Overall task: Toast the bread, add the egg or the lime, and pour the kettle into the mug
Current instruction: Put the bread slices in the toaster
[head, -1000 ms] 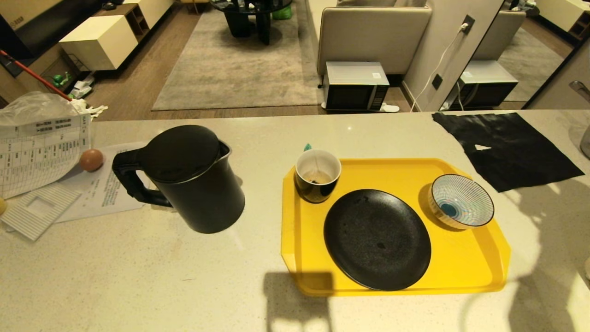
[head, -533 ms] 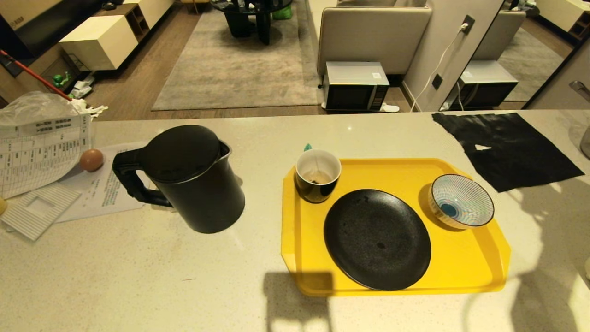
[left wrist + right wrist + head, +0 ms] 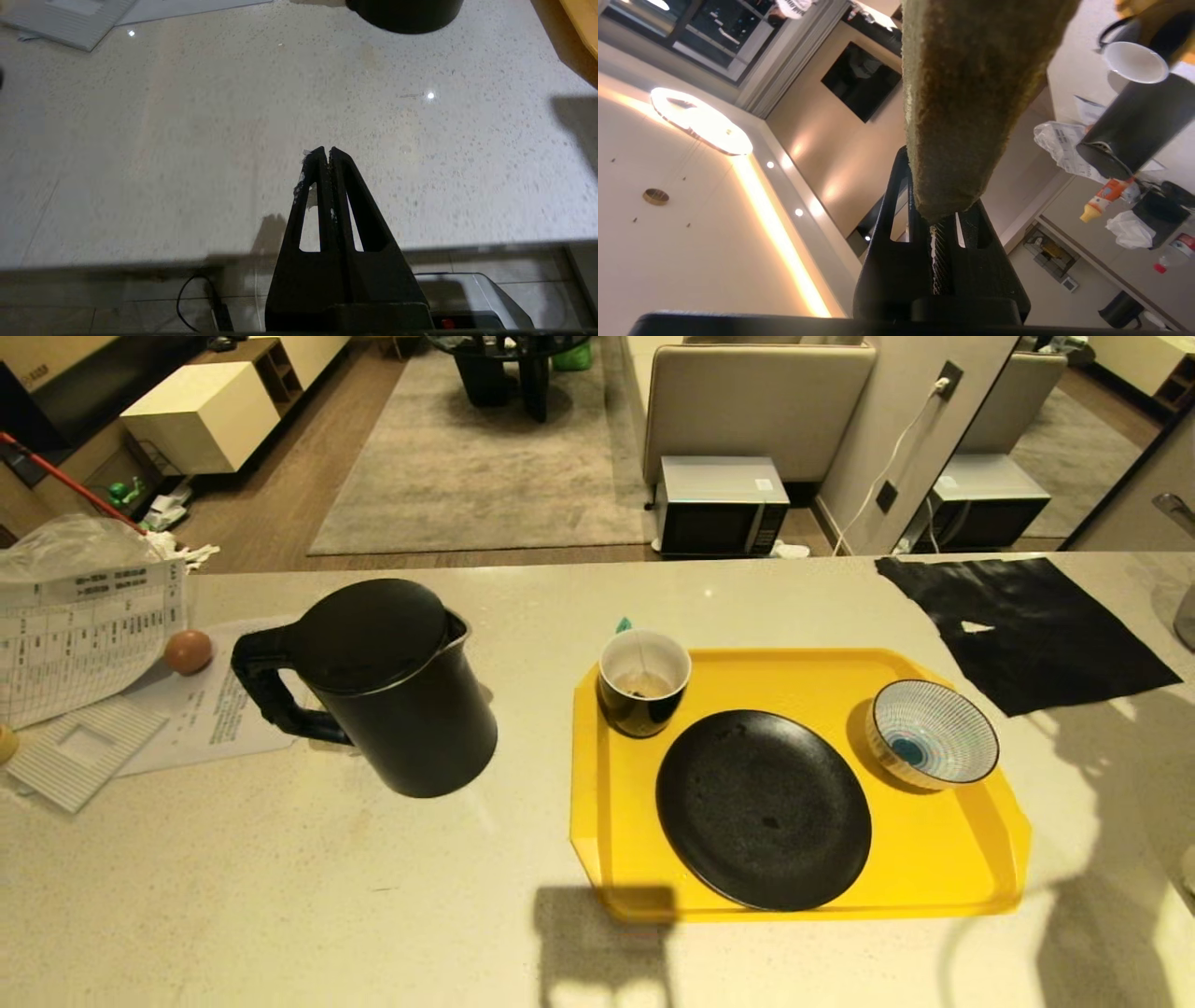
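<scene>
My right gripper (image 3: 939, 219) is shut on the bread (image 3: 971, 93), a thick slice with a tan crust, held up in the air off to the side of the counter. The matte-black kettle (image 3: 392, 695) stands left of centre with its handle to the left. On the yellow tray's (image 3: 934, 887) far left corner stands the mug (image 3: 644, 681), black outside and white inside. An egg (image 3: 188, 651) lies on papers at the far left. My left gripper (image 3: 327, 151) is shut and empty over the counter's near edge. Neither arm shows in the head view.
A black plate (image 3: 764, 807) and a striped bowl (image 3: 932, 733) sit on the tray. A black cloth (image 3: 1027, 625) lies at the far right, papers (image 3: 84, 635) at the far left. A small pale round thing (image 3: 4, 745) is cut off at the left edge.
The whole head view has shifted a little, so the camera moved. Nothing on the counter has changed place relative to the rest.
</scene>
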Controlling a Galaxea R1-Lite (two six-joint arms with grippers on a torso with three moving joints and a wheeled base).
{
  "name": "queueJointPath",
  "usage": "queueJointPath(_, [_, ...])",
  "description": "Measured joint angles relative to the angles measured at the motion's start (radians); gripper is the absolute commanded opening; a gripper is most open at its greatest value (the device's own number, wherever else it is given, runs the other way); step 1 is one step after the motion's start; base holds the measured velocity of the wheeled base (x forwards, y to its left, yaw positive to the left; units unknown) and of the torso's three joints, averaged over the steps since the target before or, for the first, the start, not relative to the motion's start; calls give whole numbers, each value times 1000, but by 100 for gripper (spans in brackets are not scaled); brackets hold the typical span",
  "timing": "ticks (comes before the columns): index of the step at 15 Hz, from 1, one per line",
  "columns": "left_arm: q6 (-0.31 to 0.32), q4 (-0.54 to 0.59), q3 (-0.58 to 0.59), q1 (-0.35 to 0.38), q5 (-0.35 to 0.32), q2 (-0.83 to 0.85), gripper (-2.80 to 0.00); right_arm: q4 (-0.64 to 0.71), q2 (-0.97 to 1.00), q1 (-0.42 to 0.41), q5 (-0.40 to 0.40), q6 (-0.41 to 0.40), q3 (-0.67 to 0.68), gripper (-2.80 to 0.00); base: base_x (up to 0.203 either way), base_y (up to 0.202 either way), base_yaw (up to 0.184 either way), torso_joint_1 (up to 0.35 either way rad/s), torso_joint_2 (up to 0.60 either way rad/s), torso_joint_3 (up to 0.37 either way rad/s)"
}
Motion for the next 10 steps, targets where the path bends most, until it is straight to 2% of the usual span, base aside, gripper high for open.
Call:
queueJointPath(4, [0, 0, 0, 1, -1, 0, -280, 1, 2, 0, 0, 0, 0, -280, -180, 0, -1, -7, 0, 2])
queueJointPath(10, [0, 0, 0, -1, 0, 0, -280, 0, 4, 0, 1, 0, 0, -280, -9, 0, 0, 0, 0, 0])
